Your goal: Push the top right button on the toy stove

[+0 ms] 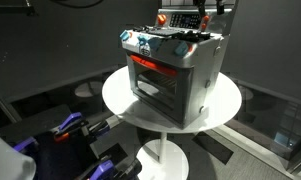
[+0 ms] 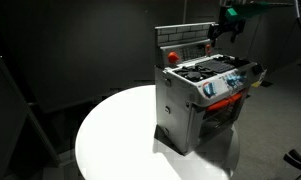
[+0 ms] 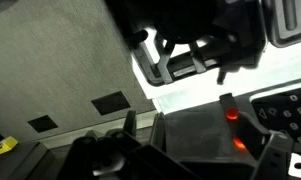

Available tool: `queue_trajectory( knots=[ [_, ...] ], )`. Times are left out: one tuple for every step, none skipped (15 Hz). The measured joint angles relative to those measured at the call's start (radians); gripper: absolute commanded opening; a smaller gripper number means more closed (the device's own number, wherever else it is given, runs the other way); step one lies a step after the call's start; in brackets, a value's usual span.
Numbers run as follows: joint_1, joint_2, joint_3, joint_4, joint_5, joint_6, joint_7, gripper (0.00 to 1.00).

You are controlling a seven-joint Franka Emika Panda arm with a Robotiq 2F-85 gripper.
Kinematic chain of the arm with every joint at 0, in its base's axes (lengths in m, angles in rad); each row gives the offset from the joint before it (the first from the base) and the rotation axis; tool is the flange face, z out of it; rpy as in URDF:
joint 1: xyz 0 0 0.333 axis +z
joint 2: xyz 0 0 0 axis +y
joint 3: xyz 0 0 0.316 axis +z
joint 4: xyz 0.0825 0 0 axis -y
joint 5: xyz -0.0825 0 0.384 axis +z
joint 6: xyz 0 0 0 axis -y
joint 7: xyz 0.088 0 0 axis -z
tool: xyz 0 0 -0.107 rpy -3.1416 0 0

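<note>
Gripper (image 2: 218, 35), jaws too dim to read, perhaps touches the toy stove (image 2: 190, 105).

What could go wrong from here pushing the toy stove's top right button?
The silver-grey boxy toy stove stands toward one rim of the round white table, so a hard push might slide or tip it. The black gripper hovers beside the dark raised back panel and could catch its edge instead of pressing cleanly.
</note>
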Motion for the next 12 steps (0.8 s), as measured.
queue_trajectory(
  knots=[
    [0.002,0.005,-0.001,0.006,0.000,-0.001,0.000,1.00],
    [0.003,0.010,-0.002,0.012,0.000,-0.002,0.000,1.00],
    [0.004,0.015,-0.003,0.018,0.000,-0.002,0.000,1.00],
    [0.004,0.020,-0.004,0.022,0.000,-0.002,0.000,1.00],
    [0.004,0.025,-0.006,0.027,0.000,-0.002,0.000,1.00],
    [0.004,0.031,-0.007,0.032,0.000,-0.003,0.000,1.00],
    [0.004,0.037,-0.009,0.039,0.000,-0.004,0.000,1.00],
    [0.004,0.044,-0.011,0.044,0.000,-0.004,0.000,1.00],
    [0.004,0.049,-0.012,0.050,0.000,-0.006,0.000,1.00],
    [0.005,0.056,-0.013,0.057,0.000,-0.010,0.000,1.00],
    [0.005,0.062,-0.014,0.064,0.000,-0.015,0.000,1.00],
    [0.005,0.068,-0.015,0.071,0.000,-0.020,0.000,1.00]
  ],
)
